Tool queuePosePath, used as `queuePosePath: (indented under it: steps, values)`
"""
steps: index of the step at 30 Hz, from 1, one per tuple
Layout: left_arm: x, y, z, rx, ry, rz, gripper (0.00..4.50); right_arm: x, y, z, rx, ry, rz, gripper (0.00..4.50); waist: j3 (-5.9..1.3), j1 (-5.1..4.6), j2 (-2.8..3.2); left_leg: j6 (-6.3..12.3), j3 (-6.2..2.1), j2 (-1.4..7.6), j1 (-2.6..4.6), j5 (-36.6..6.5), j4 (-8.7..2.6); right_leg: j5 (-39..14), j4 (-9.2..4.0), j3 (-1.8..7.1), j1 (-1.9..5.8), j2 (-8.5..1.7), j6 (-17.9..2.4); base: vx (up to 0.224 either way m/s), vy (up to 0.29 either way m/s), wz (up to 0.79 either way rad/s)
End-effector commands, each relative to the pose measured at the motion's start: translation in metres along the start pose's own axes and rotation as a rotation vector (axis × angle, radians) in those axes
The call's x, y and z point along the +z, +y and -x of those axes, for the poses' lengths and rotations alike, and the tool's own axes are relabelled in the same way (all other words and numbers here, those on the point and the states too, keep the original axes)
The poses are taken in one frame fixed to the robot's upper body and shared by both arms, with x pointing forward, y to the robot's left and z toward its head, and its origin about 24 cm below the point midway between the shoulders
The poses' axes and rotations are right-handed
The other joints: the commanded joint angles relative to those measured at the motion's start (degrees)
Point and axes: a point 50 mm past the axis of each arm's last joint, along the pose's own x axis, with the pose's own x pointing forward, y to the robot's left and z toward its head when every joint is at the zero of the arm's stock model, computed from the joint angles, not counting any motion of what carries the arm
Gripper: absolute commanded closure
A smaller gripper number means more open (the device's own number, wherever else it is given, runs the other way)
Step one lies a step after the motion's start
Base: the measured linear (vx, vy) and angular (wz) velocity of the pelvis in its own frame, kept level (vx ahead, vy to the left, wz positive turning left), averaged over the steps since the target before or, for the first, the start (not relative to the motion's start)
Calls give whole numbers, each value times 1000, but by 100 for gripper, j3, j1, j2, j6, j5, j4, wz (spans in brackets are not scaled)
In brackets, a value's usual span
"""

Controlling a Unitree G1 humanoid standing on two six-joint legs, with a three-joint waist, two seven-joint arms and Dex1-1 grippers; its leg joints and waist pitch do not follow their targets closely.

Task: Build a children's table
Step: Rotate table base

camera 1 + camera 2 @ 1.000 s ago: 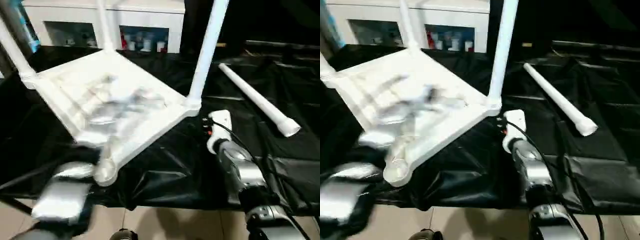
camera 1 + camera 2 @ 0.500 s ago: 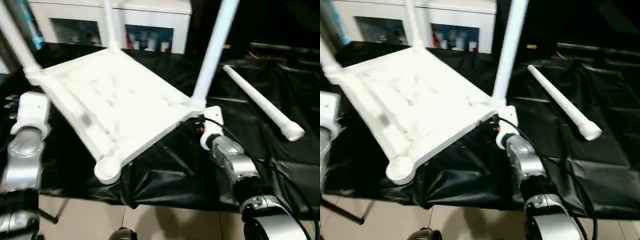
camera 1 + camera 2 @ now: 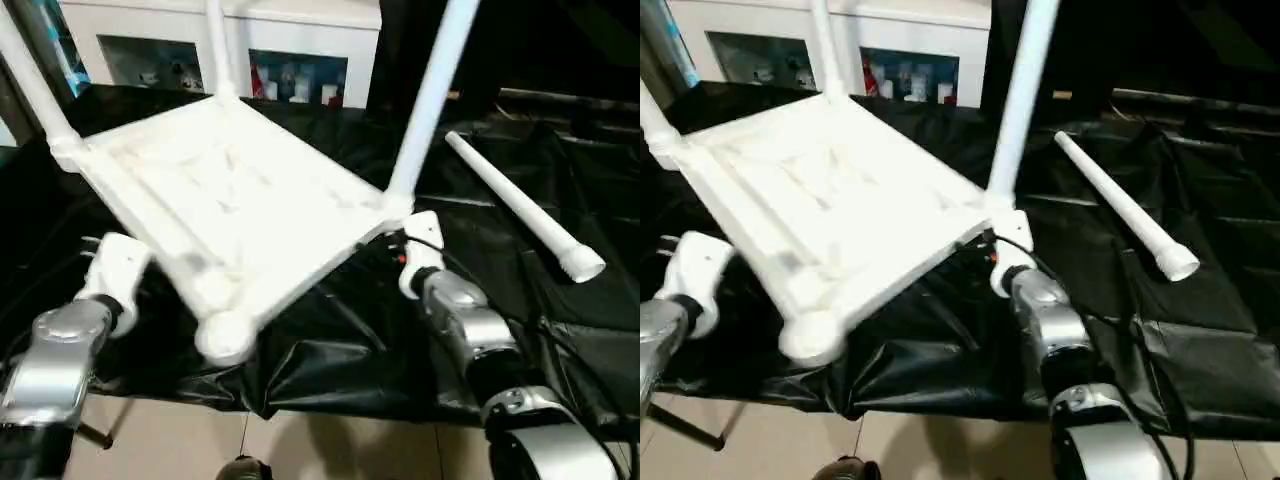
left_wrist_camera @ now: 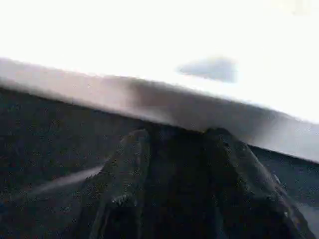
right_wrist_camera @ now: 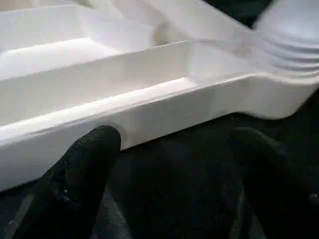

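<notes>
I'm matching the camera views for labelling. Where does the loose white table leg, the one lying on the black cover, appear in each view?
Left eye view: loose leg lies diagonally at right, flared end nearest.
Right eye view: same leg, right of centre.
Left wrist view: not in this picture.
Right wrist view: not in this picture.
Shared landmark: the upturned tabletop, whose edge fills the right wrist view.

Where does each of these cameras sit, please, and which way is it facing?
Left eye view: on the head, looking forward and down at the upturned children's table and a loose leg; both silver forearms show.
Right eye view: same scene, slightly offset.
Left wrist view: along the left hand toward the table's white edge.
Right wrist view: along the right hand, fingers apart, toward the ribbed underside.
Shared: all four show the table.
</notes>
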Motion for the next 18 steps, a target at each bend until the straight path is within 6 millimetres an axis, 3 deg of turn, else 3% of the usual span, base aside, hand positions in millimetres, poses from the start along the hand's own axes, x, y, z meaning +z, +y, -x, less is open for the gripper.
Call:
queuePosePath:
  steps: [1, 2, 5, 8, 10, 11, 12, 13, 14, 15, 16, 17, 18]
  values:
    - [18, -18, -2, -169, -95, -47, 241, 4, -7, 3, -5, -18, 8, 54, -372, -20, 41, -286, -166, 340, 307, -1690, -499, -847, -418, 241, 101, -360, -1080, 0, 0, 0]
    - [21, -30, -4, -277, -128, -82, 241, 2, -10, 7, -5, -17, 8, 54, -364, -19, 24, -321, -168, 342, 305, -1708, -514, -908, -437, 246, 104, -353, -998, 0, 0, 0]
    - [24, -39, -10, -343, -145, -108, 241, 2, -13, 12, -12, -18, 6, 54, -375, -25, -2, -318, -169, 333, 291, -1583, -514, -805, -414, 248, 135, -344, -904, 0, 0, 0]
    - [35, -52, -32, -381, -204, -108, 241, 3, -23, 25, -45, -31, 0, 54, -384, 3, -6, -337, -137, 330, 348, -1516, -490, -614, -421, 267, 107, -327, -845, 0, 0, 0]
    - [37, -55, -36, -393, -212, -113, 241, 4, -25, 29, -56, -38, -5, 54, -402, -8, -34, -337, -169, 331, 268, -1383, -502, -510, -380, 251, 174, -354, -879, 0, 0, 0]
    - [38, -59, -41, -405, -220, -112, 241, 5, -27, 32, -67, -43, -11, 54, -388, -27, -43, -314, -158, 321, 275, -1396, -497, -551, -403, 254, 159, -337, -862, 0, 0, 0]
    - [45, -72, -53, -441, -250, -113, 241, 8, -32, 41, -97, -59, -14, 54, -395, -27, 84, -352, -164, 323, 301, -1441, -488, -546, -397, 263, 140, -346, -867, 0, 0, 0]
    - [47, -78, -57, -457, -260, -113, 241, 9, -33, 45, -105, -63, -15, 54, -400, -18, 15, -356, -149, 327, 334, -1487, -474, -527, -434, 266, 140, -332, -816, 0, 0, 0]
    - [49, -82, -60, -468, -267, -111, 241, 10, -34, 48, -111, -67, -17, 54, -410, -32, -23, -327, -169, 326, 275, -1377, -483, -407, -400, 260, 194, -347, -856, 0, 0, 0]
    - [52, -88, -64, -476, -280, -108, 241, 11, -35, 51, -122, -72, -17, 54, -408, -56, 116, -368, -172, 321, 280, -1428, -488, -393, -414, 258, 168, -334, -865, 0, 0, 0]
    - [56, -93, -68, -486, -295, -103, 241, 13, -35, 55, -133, -77, -17, 54, -400, -87, 79, -383, -162, 321, 284, -1486, -486, -383, -432, 259, 164, -322, -877, 0, 0, 0]
    - [59, -99, -71, -500, -312, -99, 241, 14, -35, 59, -139, -80, -18, 54, -409, -86, 23, -342, -168, 316, 275, -1431, -467, -287, -428, 262, 208, -333, -899, 0, 0, 0]
    - [62, -104, -73, -512, -331, -91, 241, 15, -35, 63, -141, -83, -17, 54, -416, -84, 58, -315, -172, 320, 272, -1408, -464, -245, -415, 263, 210, -348, -934, 0, 0, 0]
